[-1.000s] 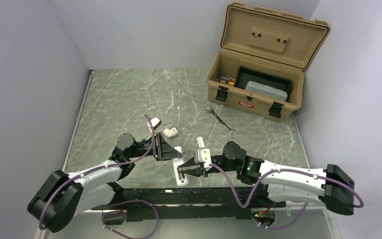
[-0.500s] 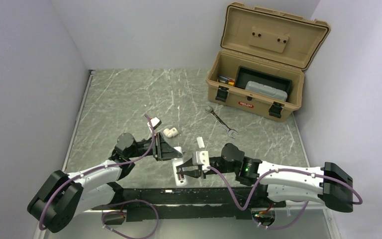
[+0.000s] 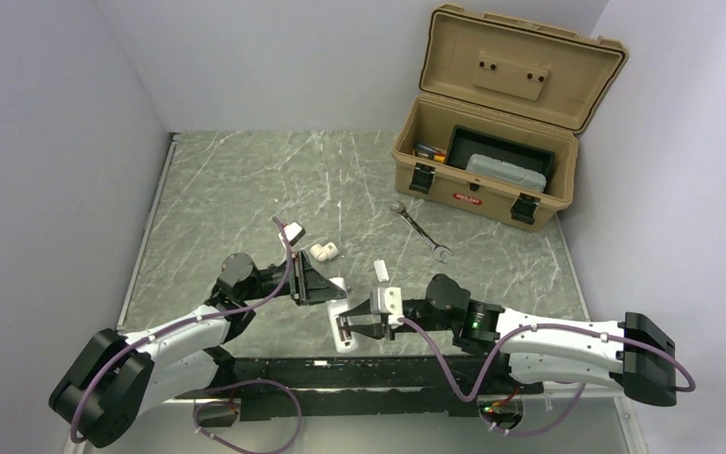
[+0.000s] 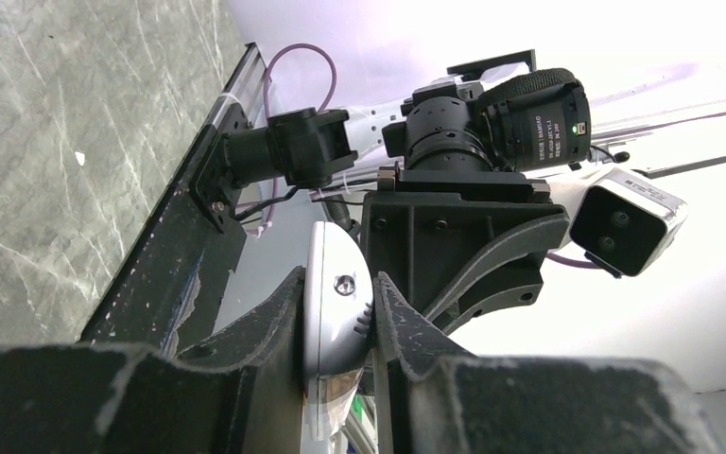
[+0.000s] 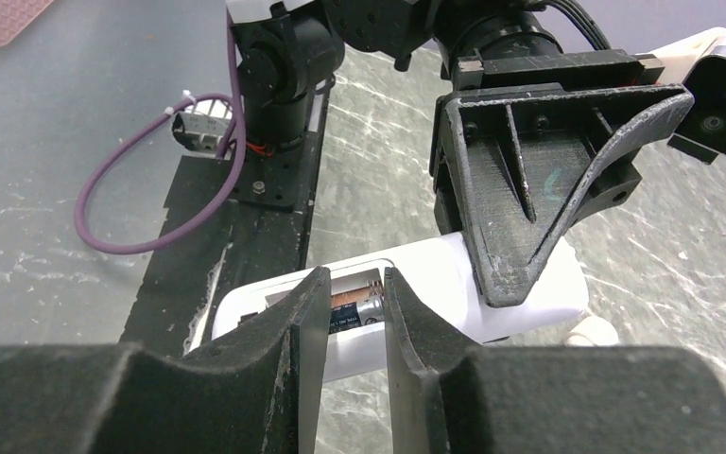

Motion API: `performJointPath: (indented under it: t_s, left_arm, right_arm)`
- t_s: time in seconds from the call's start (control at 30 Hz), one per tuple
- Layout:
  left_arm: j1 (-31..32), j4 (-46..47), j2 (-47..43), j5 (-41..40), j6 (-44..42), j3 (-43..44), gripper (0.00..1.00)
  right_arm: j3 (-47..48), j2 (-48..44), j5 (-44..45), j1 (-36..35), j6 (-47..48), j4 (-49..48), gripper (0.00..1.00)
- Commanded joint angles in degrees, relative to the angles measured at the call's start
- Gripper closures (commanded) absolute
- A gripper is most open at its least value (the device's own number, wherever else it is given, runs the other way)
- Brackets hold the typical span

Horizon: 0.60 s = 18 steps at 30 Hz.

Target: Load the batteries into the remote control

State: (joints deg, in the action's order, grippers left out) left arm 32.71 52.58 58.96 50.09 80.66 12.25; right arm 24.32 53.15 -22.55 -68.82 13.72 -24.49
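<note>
Remote control (image 4: pixel 337 284) sat clamped in my left hand (image 4: pixel 338 317); my right hand (image 5: pixel 354 279) stood part open over a battery (image 5: pixel 357 312) at its open back. Next, I judged, press it home squarely.

Left arm (image 3: pixel 175 336) and right arm (image 3: pixel 553 342): white shells, black joints.
Purple cables (image 3: pixel 435 364) along each; black ribbed left end effector (image 3: pixel 333 287) and right end effector (image 3: pixel 345 328); white wrist cameras (image 3: pixel 385 301); green lamp (image 3: pixel 474 323) lower right.
</note>
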Motion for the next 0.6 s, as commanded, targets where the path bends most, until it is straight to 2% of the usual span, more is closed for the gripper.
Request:
performJointPath:
  t_s: [0.0, 0.2, 0.37, 0.57]
  left_arm:
    - [-0.21, 8.99, -2.03, 0.63, 3.54, 4.09, 1.0]
    - [-0.23, 7.81, -1.92, 0.72, 2.6, 4.32, 1.0]
    - [-0.22, 4.52, -2.71, 0.54, 0.5, 4.49, 1.0]
    - [-0.22, 0.64, -4.28, 0.29, -1.72, 4.61, 1.0]
  right_arm:
    - [-3.41, 0.58, 2.11, 0.09, -1.42, 11.91, 0.7]
    - [-4.4, 0.88, 1.8, 0.08, -2.87, 5.93, 0.57]
    - [-4.69, 1.2, 1.84, 0.09, -3.64, 0.76, 0.55]
    - [-5.11, -0.44, 2.74, 0.09, -3.86, 0.65, 0.54]
